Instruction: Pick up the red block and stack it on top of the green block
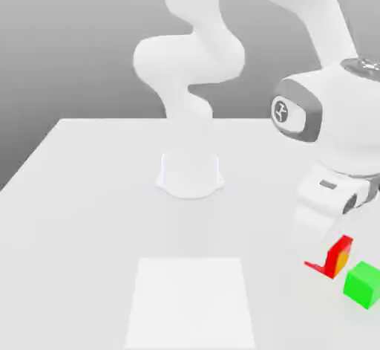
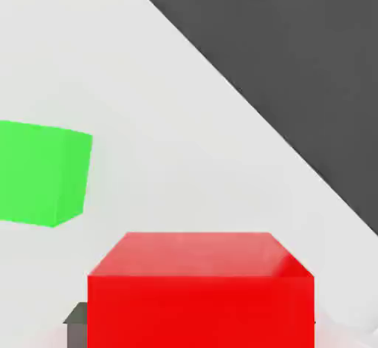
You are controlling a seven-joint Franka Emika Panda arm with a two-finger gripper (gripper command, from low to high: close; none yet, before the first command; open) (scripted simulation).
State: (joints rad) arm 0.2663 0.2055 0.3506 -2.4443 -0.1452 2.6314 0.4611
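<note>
The red block point(image 1: 340, 255) is held up above the white table at the exterior view's right, partly covered by my white hand. My gripper point(image 1: 329, 255) is around it and shut on it. In the hand view the red block point(image 2: 199, 291) sits very close, with a dark fingertip point(image 2: 74, 323) against one of its sides. The green block point(image 1: 364, 284) stands on the table just beside the red one, a small gap apart, toward the exterior view's lower right. It is also in the hand view as the green block point(image 2: 40, 173), free of the gripper.
A flat white square patch point(image 1: 189, 300) lies on the table point(image 1: 89, 192) near the front. The arm's base point(image 1: 190, 176) stands mid-table behind it. The table's edge point(image 2: 251, 110) runs close past the blocks, with dark floor beyond.
</note>
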